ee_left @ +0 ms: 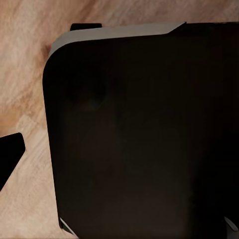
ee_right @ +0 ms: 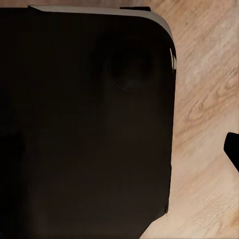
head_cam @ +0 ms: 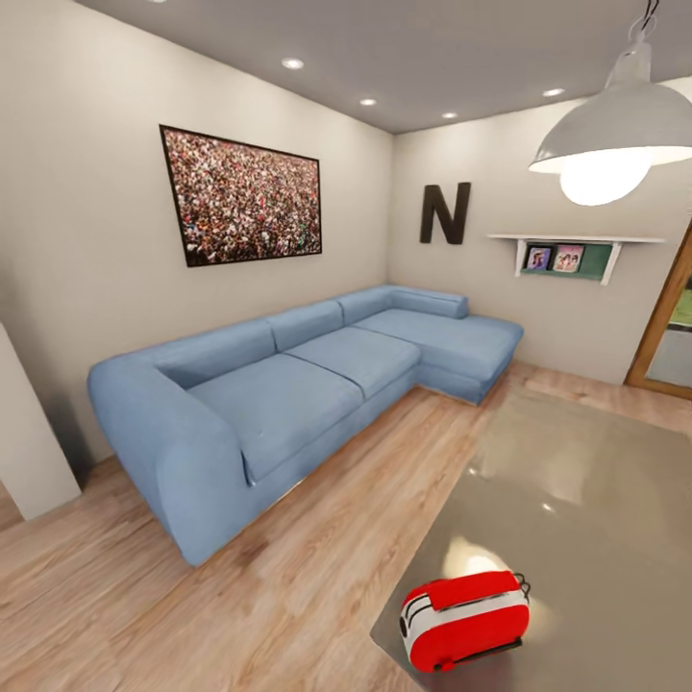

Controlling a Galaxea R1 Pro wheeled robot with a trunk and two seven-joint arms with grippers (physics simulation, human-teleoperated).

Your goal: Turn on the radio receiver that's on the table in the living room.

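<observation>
Gripper states we cannot tell: each wrist view looks down on a dark rounded panel (ee_left: pixel 139 134) over plank floor (ee_right: pixel 209 124). We see the radio receiver (head_cam: pixel 465 618) at the table's (head_cam: pixel 586 500) near-left corner, right of the blue sofa (head_cam: pixel 288 384).

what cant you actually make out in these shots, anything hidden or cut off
- Radio receiver, head view: its dial and any switch are not visible from this angle.
- Table, head view: cut off by the right and bottom edges, so its full extent is unknown.
- Pendant lamp, head view: cropped by the top and right edges.
- Photos on the wall shelf, head view: too small to read.
- Both wrist views: a dark rounded body covers most of the floor; pincer state cannot be told.
</observation>
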